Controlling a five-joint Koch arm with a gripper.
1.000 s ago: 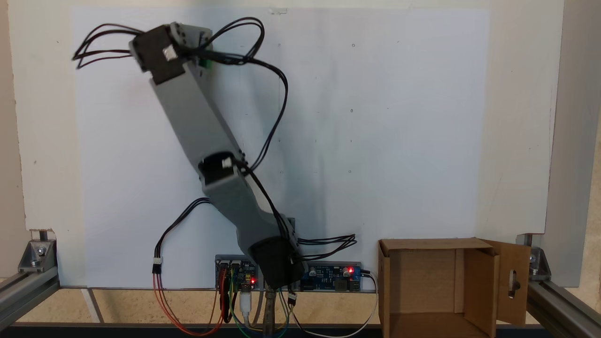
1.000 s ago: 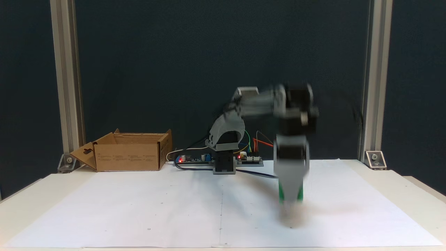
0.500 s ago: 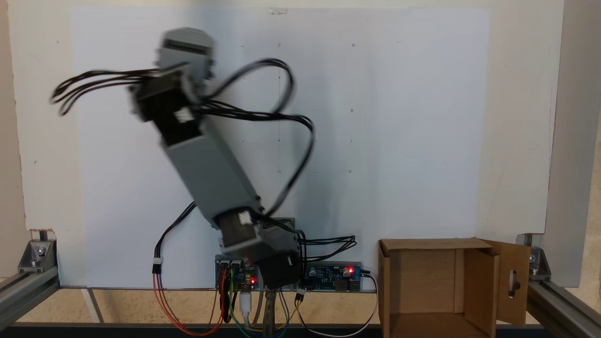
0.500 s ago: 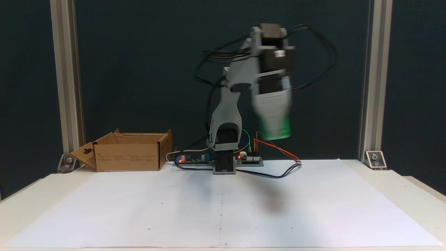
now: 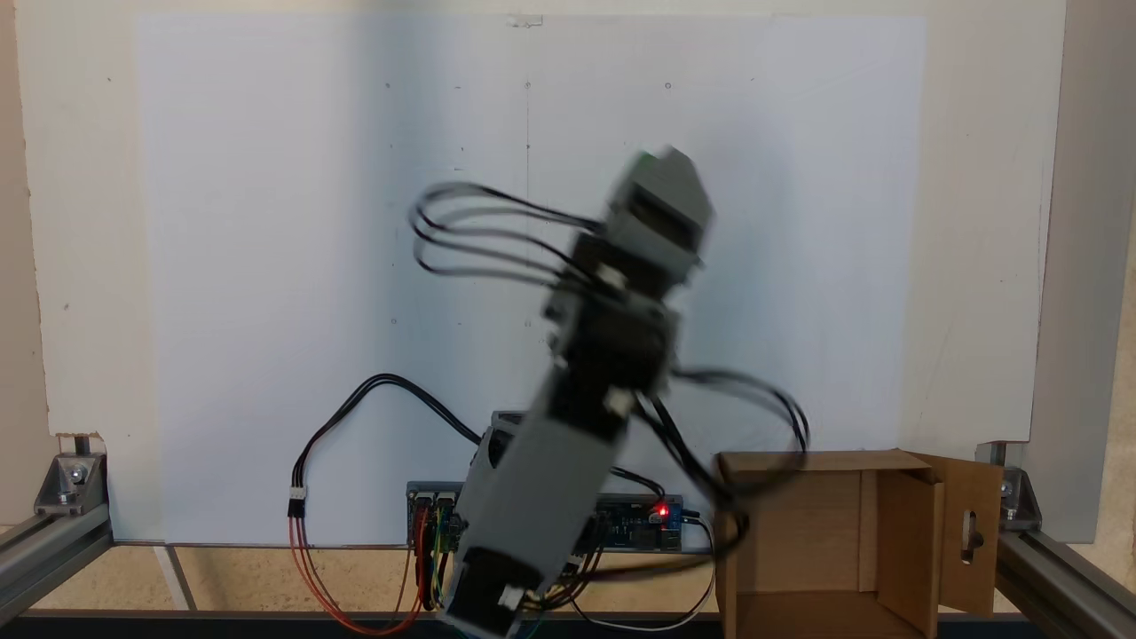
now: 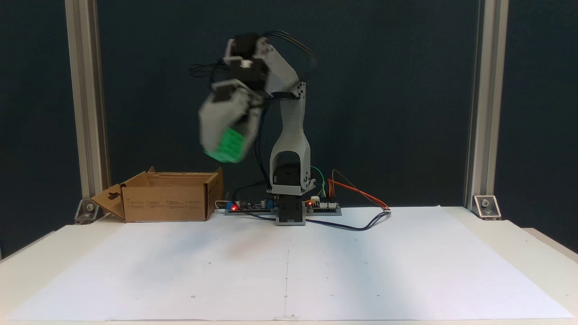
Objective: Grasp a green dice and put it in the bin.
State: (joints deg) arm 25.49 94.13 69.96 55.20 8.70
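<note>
The carry to the bin looks to be the step in hand: in a fixed view the gripper [image 6: 224, 151] is raised high above the table, to the right of the bin [image 6: 169, 202] and not yet over its opening, with the gripper and wrist blurred by motion. A bright green patch sits at the tip of the claw, which is most likely the green dice [image 6: 224, 149] pinched there, though the smear is too heavy to make out a cube, and green pads on the claw could give the same colour; the jaws are closed, most likely on the dice. No dice lies anywhere on the white paper sheet [image 6: 289, 271], which fits with it being carried. In the other fixed view, looking down, the gripper [image 5: 661, 164] points toward the far side of the sheet with a faint green edge at its tip, and the bin [image 5: 896, 532] lies at the near right corner with its mouth open upward. The next move calls for swinging further toward the box, bringing the tip over the opening rather than over a flap, and only then letting go. In the way are the flap with the slot cut-out [image 5: 972, 532], the black cables [image 5: 745, 417] looping across the box's far-left corner, and the controller boards [image 5: 639, 524] just beside it.
</note>
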